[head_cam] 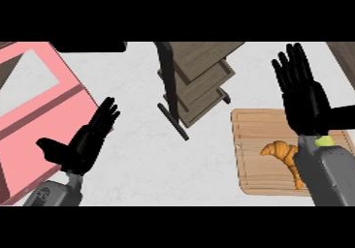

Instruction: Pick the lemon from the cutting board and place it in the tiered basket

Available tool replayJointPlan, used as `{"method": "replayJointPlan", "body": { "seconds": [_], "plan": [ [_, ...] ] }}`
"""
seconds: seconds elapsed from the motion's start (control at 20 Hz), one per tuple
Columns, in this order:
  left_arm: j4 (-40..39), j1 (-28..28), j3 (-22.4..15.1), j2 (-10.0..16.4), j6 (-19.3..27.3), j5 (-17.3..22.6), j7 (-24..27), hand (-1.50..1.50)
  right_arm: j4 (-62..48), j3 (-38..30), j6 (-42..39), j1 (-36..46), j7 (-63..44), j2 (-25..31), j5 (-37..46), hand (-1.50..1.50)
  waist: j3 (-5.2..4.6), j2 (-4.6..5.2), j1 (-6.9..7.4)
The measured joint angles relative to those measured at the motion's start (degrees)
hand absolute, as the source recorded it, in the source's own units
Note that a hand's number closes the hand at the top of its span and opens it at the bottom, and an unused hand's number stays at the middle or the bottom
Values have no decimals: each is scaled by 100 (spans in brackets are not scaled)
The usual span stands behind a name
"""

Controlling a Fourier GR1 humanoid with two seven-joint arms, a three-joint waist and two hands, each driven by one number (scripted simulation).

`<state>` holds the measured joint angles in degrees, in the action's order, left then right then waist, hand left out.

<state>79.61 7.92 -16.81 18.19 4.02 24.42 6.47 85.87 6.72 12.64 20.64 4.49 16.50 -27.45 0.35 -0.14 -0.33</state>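
Small yellow lemon (324, 141) on light wooden cutting board (255, 145) at right edge of white desk (144, 160), half hidden by my right wrist. Right robot hand (303, 99) flat open over board's far edge, holding nothing. Left robot hand (86, 141) open too, wide desk span between hands.

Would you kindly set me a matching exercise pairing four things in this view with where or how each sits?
1 croissant
2 lemon
3 tiered basket
4 left hand

A mostly hidden by the right forearm
B open, beside the pink object
C in plain view on the cutting board
D upright on the counter, left of that board

Pairs: 1-C, 2-A, 3-D, 4-B
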Motion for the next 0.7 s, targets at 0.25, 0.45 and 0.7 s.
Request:
{"method": "replayJointPlan", "body": {
  "seconds": [0.25,0.45,0.7],
  "plan": [
    [-71,26,330,526,531,-554,7,0,65,-684,-1548,-600,764,495,-817,150,17,7,-50],
    [-151,15,561,943,871,-884,-46,0,-421,-1350,-1659,-1120,1154,746,-973,-150,76,45,-180],
    [-115,63,535,1130,1211,-1286,-234,0,-1898,-2190,-2648,-1780,2004,1234,-1138,-150,39,76,-61]
  ]
}}
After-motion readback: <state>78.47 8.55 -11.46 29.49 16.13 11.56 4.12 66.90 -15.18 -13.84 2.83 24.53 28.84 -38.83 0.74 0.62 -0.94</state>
